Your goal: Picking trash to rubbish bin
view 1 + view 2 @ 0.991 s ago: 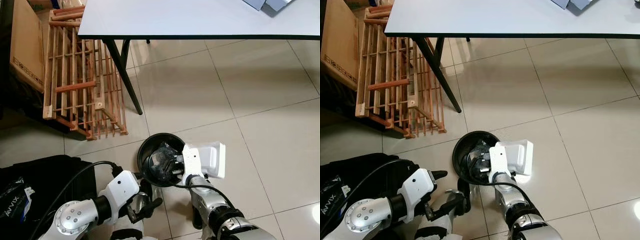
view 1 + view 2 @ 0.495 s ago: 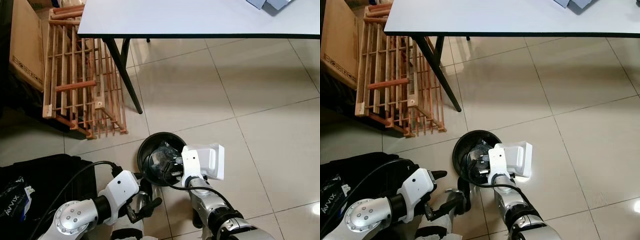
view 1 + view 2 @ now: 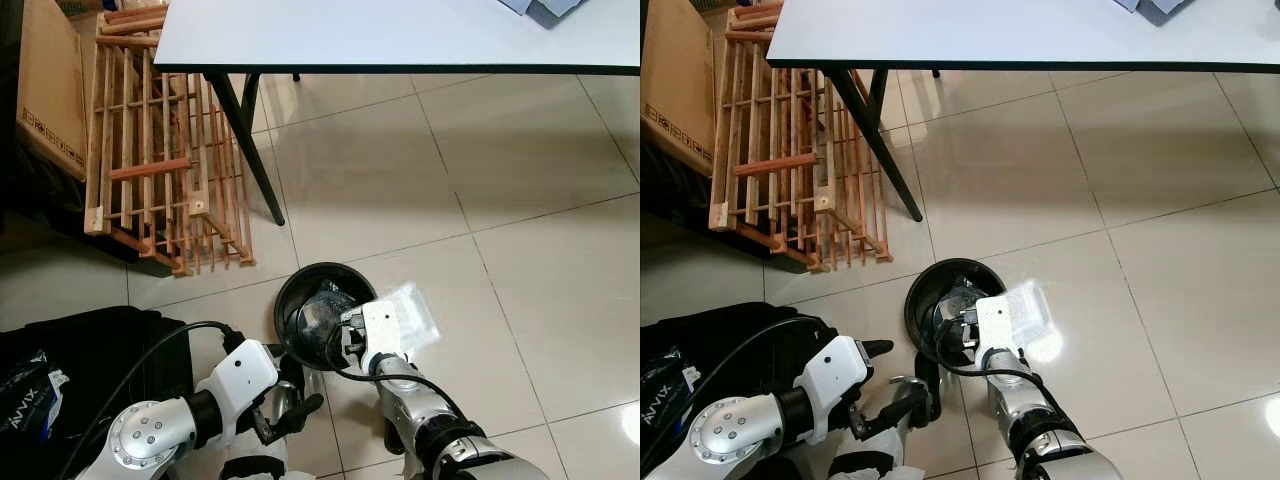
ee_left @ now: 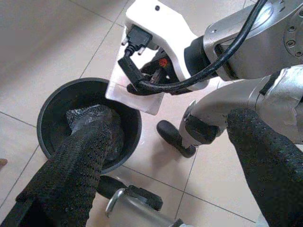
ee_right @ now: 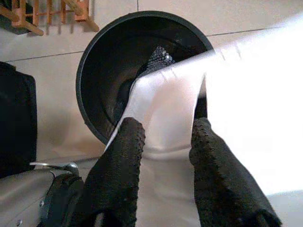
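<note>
Right gripper (image 5: pixel 163 142) sits over the near edge of the black rubbish bin (image 3: pixel 292 300), its two black fingers (image 5: pixel 120 161) parted with a white plastic wrapper (image 5: pixel 165 113) lying between them. Whether the pads actually press the sheet, cannot tell; the fingers flank it closely. Far end of the wrapper hangs over the bin's mouth, the rest spreads outward past the rim, over the tile. In the head views the same wrapper (image 3: pixel 410 315) shows as a pale, blurred sheet at the bin's right edge, just beyond the right wrist housing. Bin already holds dark crumpled trash (image 4: pixel 92 127).

Left gripper (image 4: pixel 165 142) hangs low beside the bin, fingers wide apart, nothing between them. It points toward the bin and the right arm.

Bin stands on beige tiled floor (image 3: pixel 400 190), near the black leg of a white table (image 3: pixel 400 35). Wooden slatted rack (image 3: pixel 150 150) leans to the left, cardboard box (image 3: pixel 45 90) behind it. Black bag (image 3: pixel 70 360) at lower left.
</note>
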### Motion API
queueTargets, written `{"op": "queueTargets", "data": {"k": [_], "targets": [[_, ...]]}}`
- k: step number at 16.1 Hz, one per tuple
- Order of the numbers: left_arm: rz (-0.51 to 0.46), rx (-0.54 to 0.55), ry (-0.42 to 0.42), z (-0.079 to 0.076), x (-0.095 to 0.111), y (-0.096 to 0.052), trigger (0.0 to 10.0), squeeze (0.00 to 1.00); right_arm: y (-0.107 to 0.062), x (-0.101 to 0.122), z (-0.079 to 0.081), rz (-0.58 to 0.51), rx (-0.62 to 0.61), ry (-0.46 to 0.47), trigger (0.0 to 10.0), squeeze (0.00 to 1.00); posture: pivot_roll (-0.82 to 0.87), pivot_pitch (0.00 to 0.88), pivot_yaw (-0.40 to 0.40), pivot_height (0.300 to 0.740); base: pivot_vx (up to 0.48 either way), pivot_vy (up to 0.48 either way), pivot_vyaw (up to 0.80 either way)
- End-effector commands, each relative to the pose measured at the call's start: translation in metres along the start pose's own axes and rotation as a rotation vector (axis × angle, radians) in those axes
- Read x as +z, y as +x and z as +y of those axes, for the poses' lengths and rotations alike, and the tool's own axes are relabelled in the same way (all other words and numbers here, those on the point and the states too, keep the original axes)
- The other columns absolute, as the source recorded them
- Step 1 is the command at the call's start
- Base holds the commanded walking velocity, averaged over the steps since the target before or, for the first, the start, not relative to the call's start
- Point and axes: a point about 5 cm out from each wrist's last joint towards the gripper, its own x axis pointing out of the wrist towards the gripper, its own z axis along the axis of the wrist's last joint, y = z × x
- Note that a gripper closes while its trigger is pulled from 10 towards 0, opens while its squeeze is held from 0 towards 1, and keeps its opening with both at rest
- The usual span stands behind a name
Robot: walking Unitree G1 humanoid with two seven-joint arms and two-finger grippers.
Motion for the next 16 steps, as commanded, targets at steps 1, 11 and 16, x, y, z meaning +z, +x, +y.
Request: {"op": "queueTargets", "data": {"k": [1, 11, 16], "targets": [[0.026, -0.014, -0.010, -0.006, -0.005, -0.002, 10.0, 0.00, -0.003, -0.014, 0.007, 0.045, 0.016, 0.016, 10.0, 1.00, 0.20, 0.467, 0.107, 0.740, 0.000, 0.000, 0.00], [0.033, -0.012, -0.008, -0.006, -0.008, -0.001, 10.0, 0.00, -0.005, -0.020, 0.012, 0.054, 0.073, 0.045, 10.0, 1.00, 0.20, 0.464, 0.104, 0.740, 0.000, 0.000, 0.00], [0.036, -0.008, -0.009, -0.006, -0.009, -0.003, 10.0, 0.00, -0.005, -0.014, 0.028, 0.021, 0.161, 0.075, 10.0, 1.00, 0.20, 0.465, 0.103, 0.740, 0.000, 0.000, 0.00]]}}
